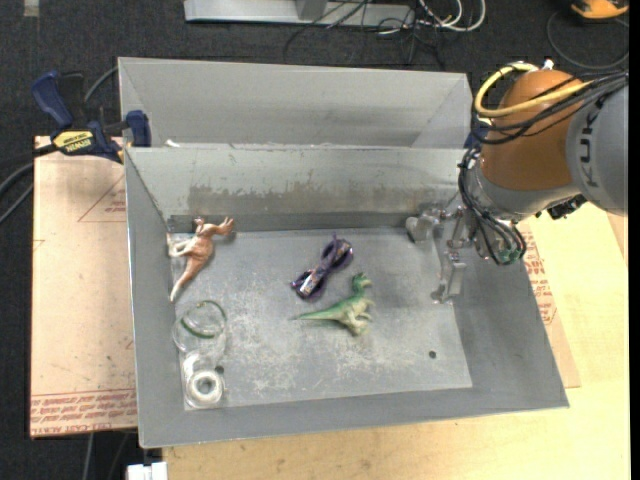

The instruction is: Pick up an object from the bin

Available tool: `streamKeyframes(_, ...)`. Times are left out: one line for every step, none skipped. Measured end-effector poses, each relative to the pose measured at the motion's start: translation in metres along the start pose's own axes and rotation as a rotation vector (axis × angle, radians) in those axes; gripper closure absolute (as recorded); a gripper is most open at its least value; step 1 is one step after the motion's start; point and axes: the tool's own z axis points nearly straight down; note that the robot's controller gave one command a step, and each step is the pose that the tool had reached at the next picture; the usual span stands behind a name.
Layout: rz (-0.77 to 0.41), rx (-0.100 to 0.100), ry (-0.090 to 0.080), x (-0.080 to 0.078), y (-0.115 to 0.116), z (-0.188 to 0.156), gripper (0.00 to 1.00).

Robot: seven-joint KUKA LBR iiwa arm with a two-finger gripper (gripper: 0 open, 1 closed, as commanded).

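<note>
**Empty gripper at bin's right side, nearest target is the green dinosaur**

My gripper (445, 268) hangs low over bare floor at the view-right side of the bin (300, 178), with nothing in it. I can't tell if it's spread or closed.

The closest thing is the green toy dinosaur (345, 311), toward view-left of me and a bit toward the front wall. Its long axis runs roughly left-right in the view, tail pointing away from me. My guess: shift view-left and close across the body.

Just beyond it lies a purple pair of toy glasses (322, 268), near the dinosaur but apart from it.

Along the far left wall, well apart, are a tan dinosaur (200, 251), a clear ring (203, 323) and a white roll (205, 386).

Count: two dinosaurs, one each of the rest, five in all.
</note>
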Motion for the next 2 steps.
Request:
streamKeyframes(-0.163,-0.001,-0.001,-0.027,0.051,0.047,0.0)
streamKeyframes(0.178,-0.001,0.001,-0.023,0.067,0.061,0.0)
